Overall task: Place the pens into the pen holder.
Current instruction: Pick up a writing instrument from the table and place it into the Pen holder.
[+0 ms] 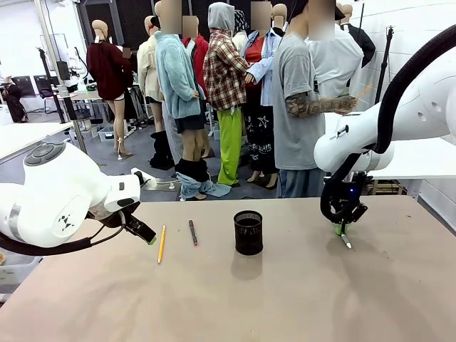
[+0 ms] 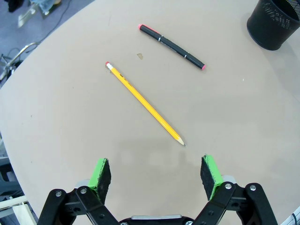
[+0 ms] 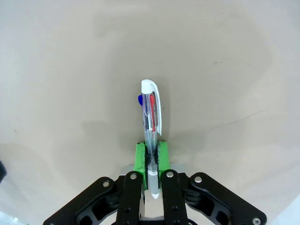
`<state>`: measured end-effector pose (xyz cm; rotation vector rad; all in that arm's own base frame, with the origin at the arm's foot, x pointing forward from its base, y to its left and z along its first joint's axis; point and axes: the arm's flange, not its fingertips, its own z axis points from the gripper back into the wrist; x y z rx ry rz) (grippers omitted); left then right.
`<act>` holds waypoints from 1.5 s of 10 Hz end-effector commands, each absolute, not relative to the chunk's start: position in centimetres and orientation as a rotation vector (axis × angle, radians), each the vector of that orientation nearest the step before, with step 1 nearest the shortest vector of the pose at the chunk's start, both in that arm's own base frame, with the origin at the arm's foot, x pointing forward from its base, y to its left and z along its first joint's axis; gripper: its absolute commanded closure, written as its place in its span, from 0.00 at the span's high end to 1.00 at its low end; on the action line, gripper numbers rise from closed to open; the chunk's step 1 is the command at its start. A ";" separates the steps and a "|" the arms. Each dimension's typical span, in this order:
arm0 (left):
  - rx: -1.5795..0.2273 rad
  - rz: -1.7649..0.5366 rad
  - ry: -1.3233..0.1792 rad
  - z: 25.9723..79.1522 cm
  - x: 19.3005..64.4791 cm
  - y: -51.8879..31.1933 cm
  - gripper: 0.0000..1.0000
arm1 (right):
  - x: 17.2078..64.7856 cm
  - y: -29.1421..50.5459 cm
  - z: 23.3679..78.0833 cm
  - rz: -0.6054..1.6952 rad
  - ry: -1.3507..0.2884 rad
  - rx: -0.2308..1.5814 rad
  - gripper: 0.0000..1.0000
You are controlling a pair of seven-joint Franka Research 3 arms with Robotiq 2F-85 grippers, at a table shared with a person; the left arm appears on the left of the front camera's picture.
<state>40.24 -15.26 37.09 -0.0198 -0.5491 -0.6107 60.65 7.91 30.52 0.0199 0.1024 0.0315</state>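
The right tool (image 3: 151, 151) was clenched on a clear plastic multicolour pen (image 3: 151, 112), whose barrel ran straight out from its grip, low over the matte tabletop (image 1: 285, 299). The black wire-mesh pen holder (image 1: 248, 232) stood upright, well apart toward the robot's left. The left tool (image 2: 156, 172) hung released near the sharpened tip of the slim yellow pencil (image 2: 145, 104), and the red-ended dark pen (image 2: 172, 47) lay beyond it.

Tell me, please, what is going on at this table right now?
The robot is putting pens into the black mesh cup in the middle of the table. The right gripper has its fingers shut on a clear pen, low over the table on the robot's right. The left gripper hangs open above a yellow pencil, with a dark red-ended pen lying beside it, both not yet picked up.
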 end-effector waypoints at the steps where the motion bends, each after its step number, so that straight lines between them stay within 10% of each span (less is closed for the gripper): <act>1: -0.021 -0.607 -0.551 37.2 40.3 -15.1 1.00 | 58.6 8.5 32.5 0.226 0.097 0.045 0.00; 10: -0.021 -0.607 -0.551 37.2 40.3 -15.1 1.00 | 52.5 13.3 41.7 1.175 -0.449 0.567 0.00; 15: -0.021 -0.607 -0.551 37.2 40.3 -15.1 1.00 | 53.9 17.8 42.1 1.093 -0.617 0.828 0.00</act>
